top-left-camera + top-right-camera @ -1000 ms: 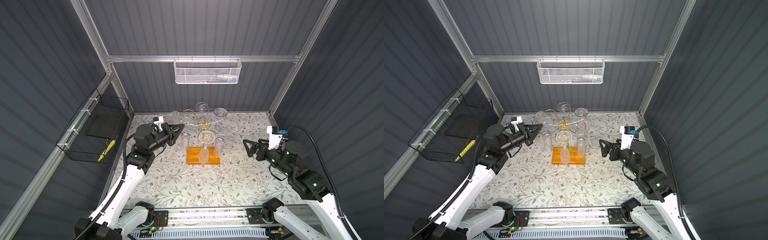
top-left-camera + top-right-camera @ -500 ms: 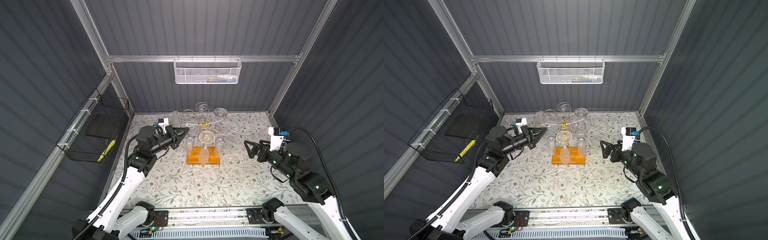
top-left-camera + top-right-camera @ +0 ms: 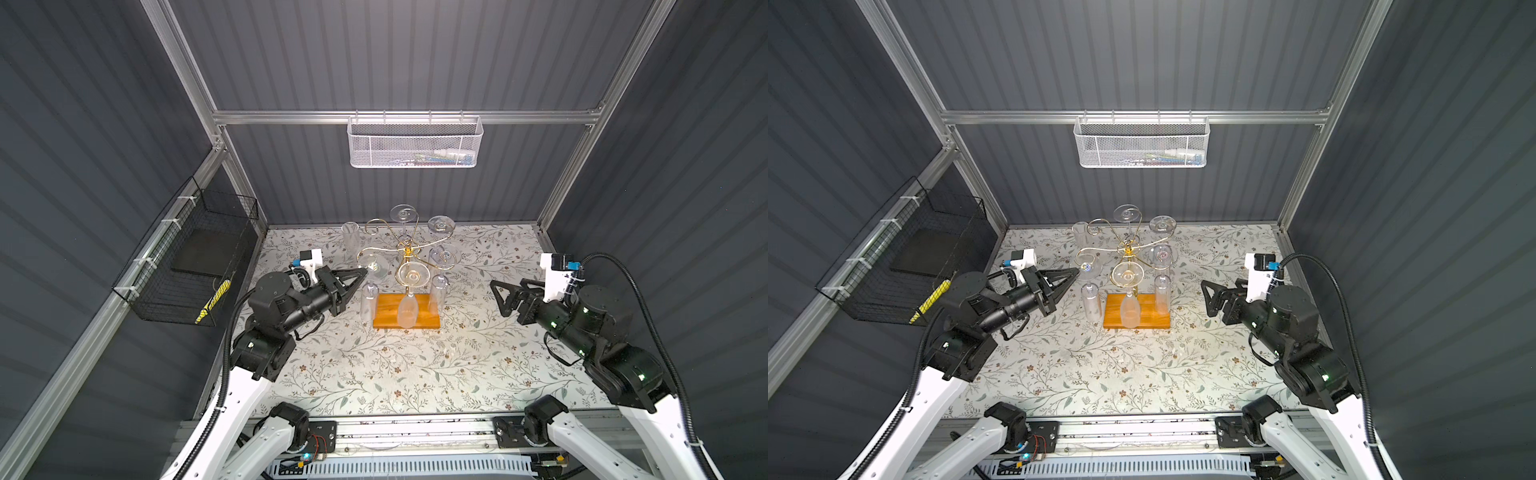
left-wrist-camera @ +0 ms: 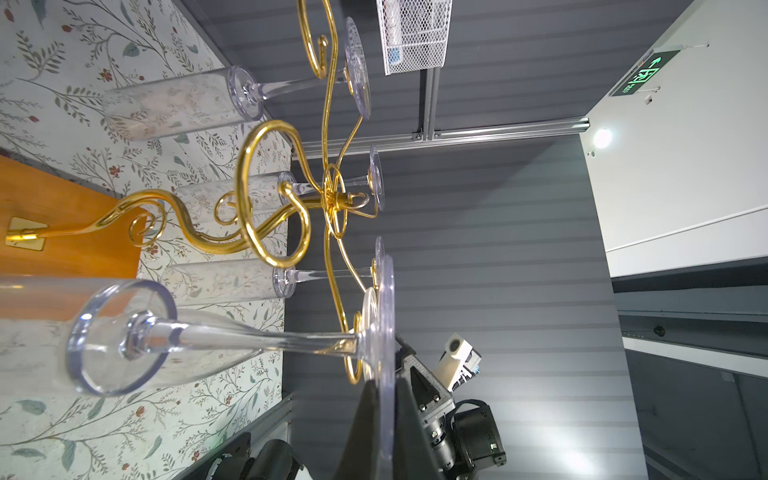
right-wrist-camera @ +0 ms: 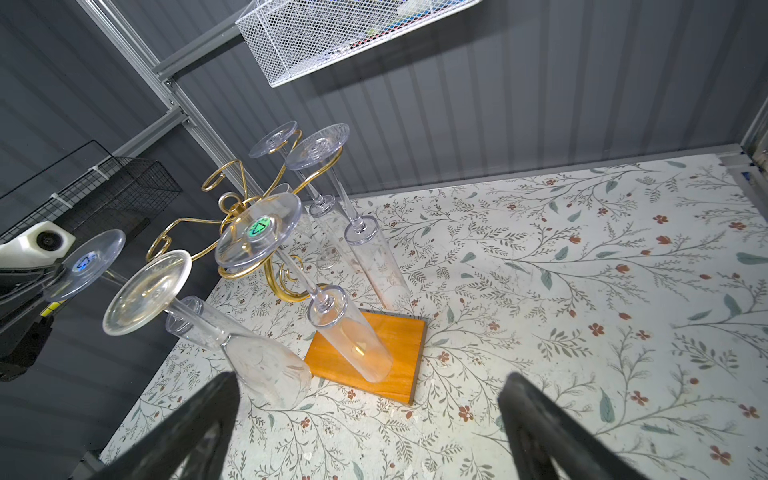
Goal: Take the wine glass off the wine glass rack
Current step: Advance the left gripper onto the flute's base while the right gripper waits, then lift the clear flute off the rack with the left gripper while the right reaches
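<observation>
The wine glass rack is a gold pole with curled arms on an orange wooden base. Several clear glasses hang from it upside down. My left gripper is shut on the flat foot of the left-hand wine glass. That glass's stem lies at a gold scroll end. My right gripper stands open to the right of the rack, apart from it, holding nothing.
A white mesh basket hangs on the back wall above the rack. A black wire basket hangs on the left wall. The rack's other hanging glasses crowd its base. Floral table cover lies in front.
My left arm, shut on the glass foot throughout, has shifted slightly toward the front left, and the glass's bowl sits lower in the view. The right arm has hardly moved.
</observation>
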Motion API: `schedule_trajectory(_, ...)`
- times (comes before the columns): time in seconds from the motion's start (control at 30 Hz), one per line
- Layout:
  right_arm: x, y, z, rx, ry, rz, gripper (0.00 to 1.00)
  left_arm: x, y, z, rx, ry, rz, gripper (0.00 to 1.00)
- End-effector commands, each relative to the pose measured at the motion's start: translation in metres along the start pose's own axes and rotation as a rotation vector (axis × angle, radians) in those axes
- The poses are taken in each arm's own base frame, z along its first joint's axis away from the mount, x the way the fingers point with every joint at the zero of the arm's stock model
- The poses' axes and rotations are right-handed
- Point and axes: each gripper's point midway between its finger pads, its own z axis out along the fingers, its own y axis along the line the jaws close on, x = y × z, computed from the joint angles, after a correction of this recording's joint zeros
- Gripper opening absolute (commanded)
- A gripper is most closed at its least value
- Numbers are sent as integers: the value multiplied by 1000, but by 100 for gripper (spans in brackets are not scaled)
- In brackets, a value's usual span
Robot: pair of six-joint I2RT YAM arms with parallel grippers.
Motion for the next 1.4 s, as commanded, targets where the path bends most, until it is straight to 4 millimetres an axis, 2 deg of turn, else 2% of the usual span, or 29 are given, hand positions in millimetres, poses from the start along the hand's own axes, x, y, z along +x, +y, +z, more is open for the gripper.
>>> schedule_trajectory(0.0,-10,12,-13,-43,-7,18,99,3,-3,-15,-23,-34,66,0)
schedule_trajectory(0.13,-19,22,-20,-79,-1,16,99,0,-12,-32,-86,-81,208,0)
schedule_trajectory(0.3,-38,48,-23,-176,16,20,96,-8,-41,-43,-135,-113,458,0)
schedule_trajectory(0.43,-57,69,-22,-251,32,33,95,-15,-76,-37,-128,-96,693,0)
schedule_trajectory(0.5,-67,81,-21,-293,37,39,94,-16,-104,-36,-81,-98,824,0)
schedule_trajectory(0.7,-96,119,-17,-450,67,45,91,-12,-152,-12,91,-49,1166,0)
schedule_trajectory(0.9,-122,148,-9,-566,86,38,86,-3,-166,18,256,46,1422,0)
schedule_trajectory(0.93,-123,150,1,-571,103,40,86,-2,-167,20,279,47,1461,0)
schedule_trajectory(1.03,-128,158,10,-613,127,34,82,2,-171,25,351,53,1578,0)
schedule_trajectory(1.37,-134,164,40,-697,193,71,65,18,-157,43,522,139,1765,0)
